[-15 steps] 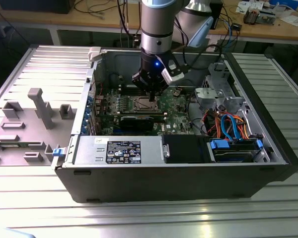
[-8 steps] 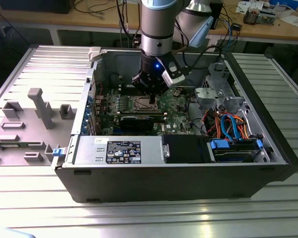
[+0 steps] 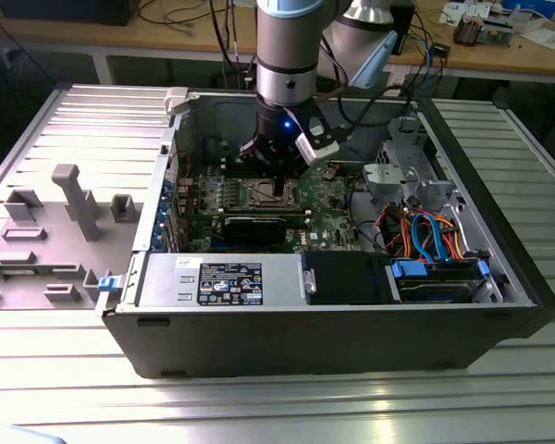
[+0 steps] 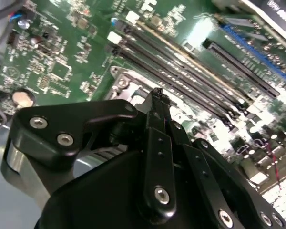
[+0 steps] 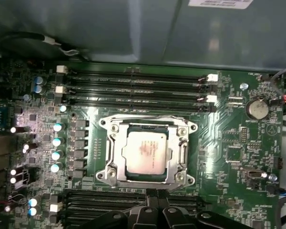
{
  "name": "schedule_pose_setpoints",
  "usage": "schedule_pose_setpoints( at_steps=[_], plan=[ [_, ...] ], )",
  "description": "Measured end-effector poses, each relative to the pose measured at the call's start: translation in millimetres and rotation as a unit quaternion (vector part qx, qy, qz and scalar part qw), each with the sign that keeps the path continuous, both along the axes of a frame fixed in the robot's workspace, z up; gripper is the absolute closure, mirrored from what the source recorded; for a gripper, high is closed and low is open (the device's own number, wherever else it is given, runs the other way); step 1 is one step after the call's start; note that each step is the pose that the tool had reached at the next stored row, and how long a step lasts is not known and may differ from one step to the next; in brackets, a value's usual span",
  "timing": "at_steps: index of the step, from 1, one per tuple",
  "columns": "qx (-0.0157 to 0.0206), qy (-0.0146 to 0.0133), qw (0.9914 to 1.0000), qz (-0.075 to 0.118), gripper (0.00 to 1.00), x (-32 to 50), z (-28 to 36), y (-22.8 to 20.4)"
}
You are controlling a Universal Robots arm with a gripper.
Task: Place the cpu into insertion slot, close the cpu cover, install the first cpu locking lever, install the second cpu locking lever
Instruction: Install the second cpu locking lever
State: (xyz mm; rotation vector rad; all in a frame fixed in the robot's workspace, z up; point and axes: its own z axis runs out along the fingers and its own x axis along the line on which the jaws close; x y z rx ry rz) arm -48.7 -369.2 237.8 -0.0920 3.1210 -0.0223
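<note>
Exterior view: arm reaches down into the open computer case [image 3: 351,305] on the table [image 3: 65,157], end effector [image 3: 276,185] just above the socket. Second wrist view: end effector [image 4: 158,95] fingers pinched together, holding nothing. First wrist view: cpu [image 5: 147,151] seated in the socket, cpu cover [image 5: 148,126] framing it

The small square cpu [image 5: 144,155] with its brushed silver-grey metal top is showing a dull satin sheen, and the thin brownish-silver metal cpu cover [image 5: 147,125] framing it is glinting brighter along its edges. The glossy green circuit board [image 5: 229,133] is reflecting light in patches. At 6 o'clock from the chip, the matt black gripper [image 5: 156,198] is looking smooth, with shiny metal screws.
</note>
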Motion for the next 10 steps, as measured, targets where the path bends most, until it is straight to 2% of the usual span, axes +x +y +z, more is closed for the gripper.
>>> schedule_pose_setpoints(
  at_steps=[3, 5, 7, 10],
  plan=[
    [0.0000, 0.0000, 1.00000, 0.000, 0.89, -4.0, -1.4, -5.2],
    [-0.0001, 0.0000, 1.00000, 0.000, 0.89, -10.5, -3.8, -11.4],
    [0.0000, 0.0001, 1.00000, 0.000, 0.89, -13.9, -4.3, -11.8],
    [0.0002, 0.0000, 1.00000, 0.000, 0.89, -14.8, -4.5, -11.8]
  ],
)
